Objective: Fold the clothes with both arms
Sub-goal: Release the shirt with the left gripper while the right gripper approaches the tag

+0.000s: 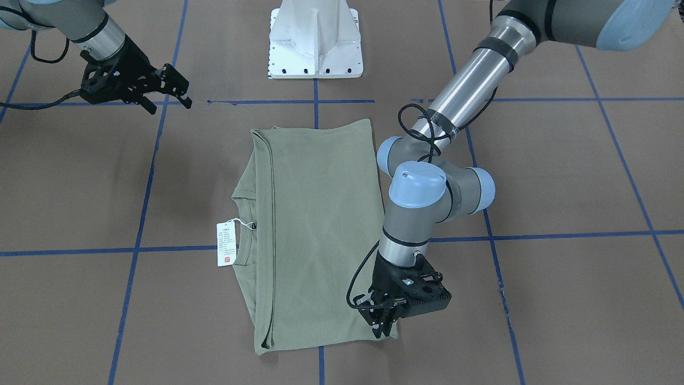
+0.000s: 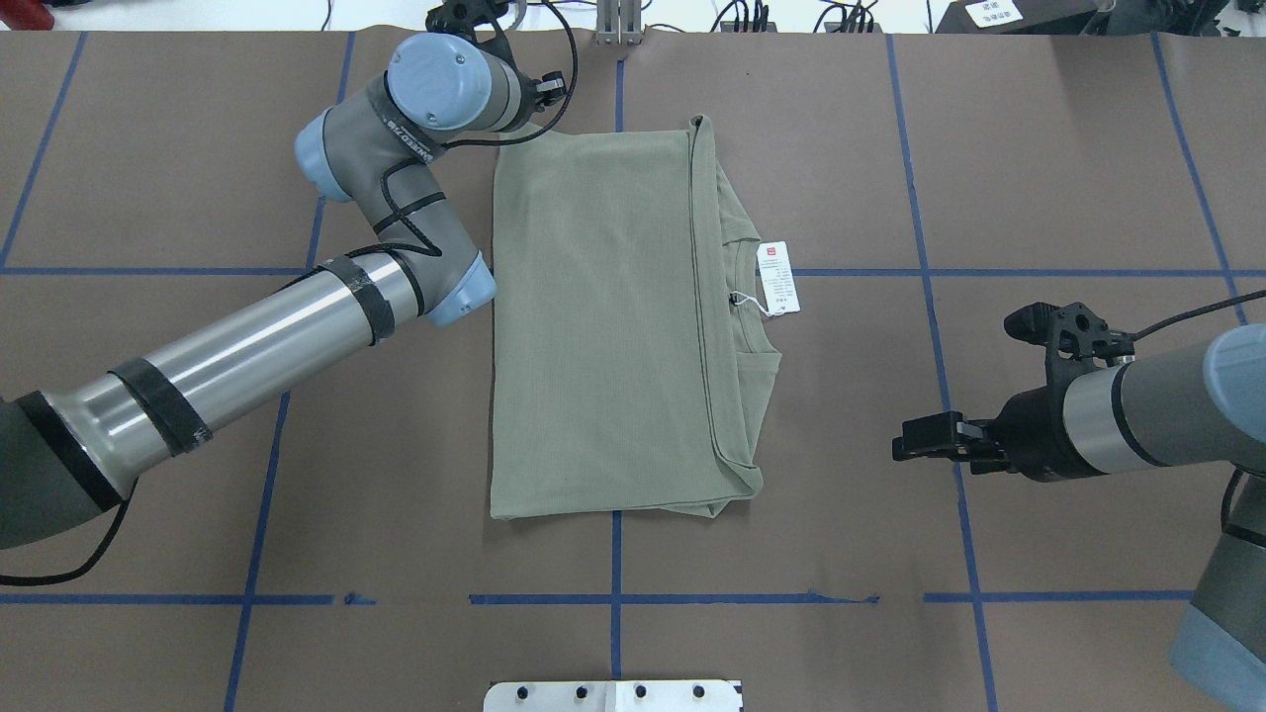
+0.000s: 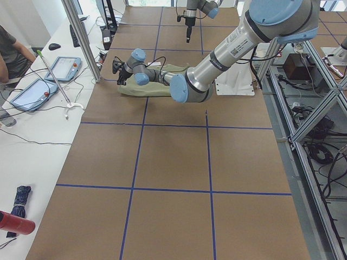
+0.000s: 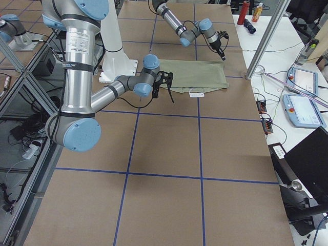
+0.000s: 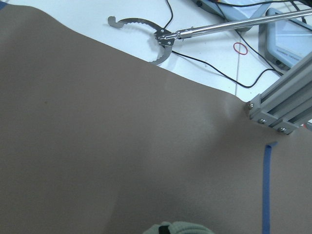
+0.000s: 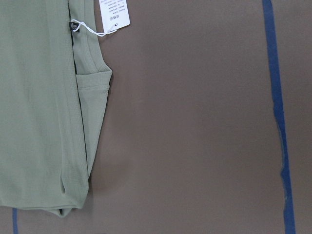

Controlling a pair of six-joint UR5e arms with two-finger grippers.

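The sage-green shirt [image 1: 315, 230] [image 2: 603, 326] lies folded into a flat rectangle mid-table. Its ribbed collar and white hang tag [image 1: 226, 243] [image 2: 778, 277] stick out on the robot's right side. My left gripper [image 1: 382, 323] points down on the shirt's far left corner. Its fingers are close together on the cloth, and a small bunch of green knit [image 5: 178, 228] shows at the bottom of the left wrist view. My right gripper [image 1: 170, 106] [image 2: 905, 440] hovers open to the right of the shirt, apart from it. The right wrist view shows the shirt's edge [image 6: 39, 107] and the hang tag [image 6: 113, 12].
The white pedestal base [image 1: 315, 43] stands at the robot's side of the brown, blue-taped table [image 2: 1039, 148]. Past the far edge are a metal grabber tool [image 5: 161, 36], an aluminium post [image 5: 282, 102], tablets [image 3: 32, 89] and a seated person [image 3: 8, 49].
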